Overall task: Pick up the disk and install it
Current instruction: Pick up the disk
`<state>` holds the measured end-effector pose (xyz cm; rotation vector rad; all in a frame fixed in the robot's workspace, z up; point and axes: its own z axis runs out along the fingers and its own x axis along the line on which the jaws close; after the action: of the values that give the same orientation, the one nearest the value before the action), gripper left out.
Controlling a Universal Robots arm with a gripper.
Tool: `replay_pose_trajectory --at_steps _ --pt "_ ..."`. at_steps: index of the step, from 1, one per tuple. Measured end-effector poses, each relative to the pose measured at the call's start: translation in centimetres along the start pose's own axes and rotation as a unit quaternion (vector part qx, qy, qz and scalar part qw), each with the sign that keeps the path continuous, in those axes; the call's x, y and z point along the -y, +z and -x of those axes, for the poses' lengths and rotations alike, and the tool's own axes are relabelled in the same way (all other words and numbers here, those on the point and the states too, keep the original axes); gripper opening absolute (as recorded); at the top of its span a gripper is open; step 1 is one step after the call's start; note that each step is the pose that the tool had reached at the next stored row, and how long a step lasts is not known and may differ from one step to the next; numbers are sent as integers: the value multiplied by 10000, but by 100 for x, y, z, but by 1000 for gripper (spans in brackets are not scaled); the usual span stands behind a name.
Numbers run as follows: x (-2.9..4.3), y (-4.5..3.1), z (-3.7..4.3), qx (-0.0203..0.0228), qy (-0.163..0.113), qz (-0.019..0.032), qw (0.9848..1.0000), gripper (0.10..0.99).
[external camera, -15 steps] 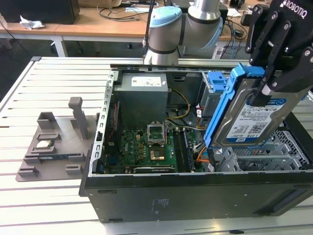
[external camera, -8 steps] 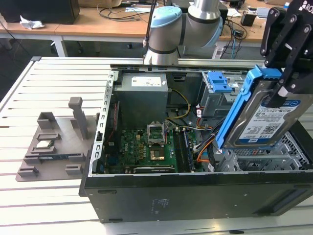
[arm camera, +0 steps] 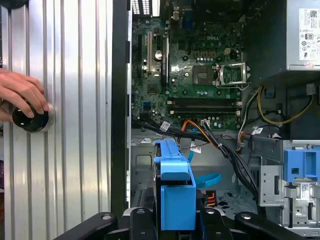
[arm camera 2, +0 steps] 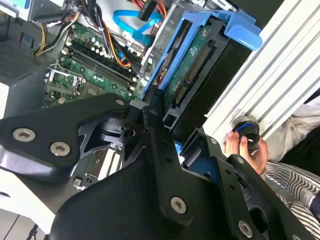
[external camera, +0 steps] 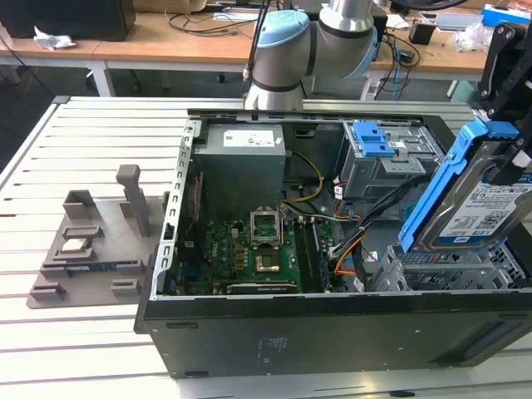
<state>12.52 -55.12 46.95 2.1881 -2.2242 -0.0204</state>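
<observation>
The disk [external camera: 478,204] is a silver drive with a white-and-blue label in a blue carrier frame. It hangs tilted, one end up, over the grey metal bay [external camera: 449,268] at the exterior view's right end of the open computer case [external camera: 332,332]. My gripper [external camera: 517,145] is shut on the disk's upper end. In the second wrist view the black fingers [arm camera 2: 155,132] clamp the disk [arm camera 2: 192,75] edge-on. In the first wrist view the disk's blue frame [arm camera: 175,187] sticks out from my gripper [arm camera: 175,225] above the case's floor.
Inside the case lie the green motherboard [external camera: 249,245], a power supply [external camera: 243,158], loose cables [external camera: 366,216] and a grey cage with a blue latch [external camera: 371,140]. A grey fixture with a small silver chip [external camera: 76,245] stands at the exterior view's left. A person's hand [arm camera: 20,92] holds a black knob [arm camera: 31,119].
</observation>
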Motion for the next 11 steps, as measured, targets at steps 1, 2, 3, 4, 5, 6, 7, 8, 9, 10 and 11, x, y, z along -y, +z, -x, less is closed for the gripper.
replay_pose_trajectory --at_steps 1,2,3,4,5,6,7,8,9,10,11 --pt "13 5 7 0 0 0 10000 365" --pt "14 22 16 -1 1 0 10000 365" --pt "17 41 27 -1 1 0 10000 365" --pt "22 60 34 -2 0 0 10000 365" --pt "41 80 38 -3 0 0 10000 365" --pt "55 88 40 -5 0 0 10000 365" --pt "70 95 41 -5 0 0 10000 365" --pt "74 96 41 -5 0 0 10000 365" --pt "74 96 41 -6 1 1 10000 365" --pt "74 97 40 -5 1 1 10000 365" --pt "74 97 40 -5 1 1 10000 365"
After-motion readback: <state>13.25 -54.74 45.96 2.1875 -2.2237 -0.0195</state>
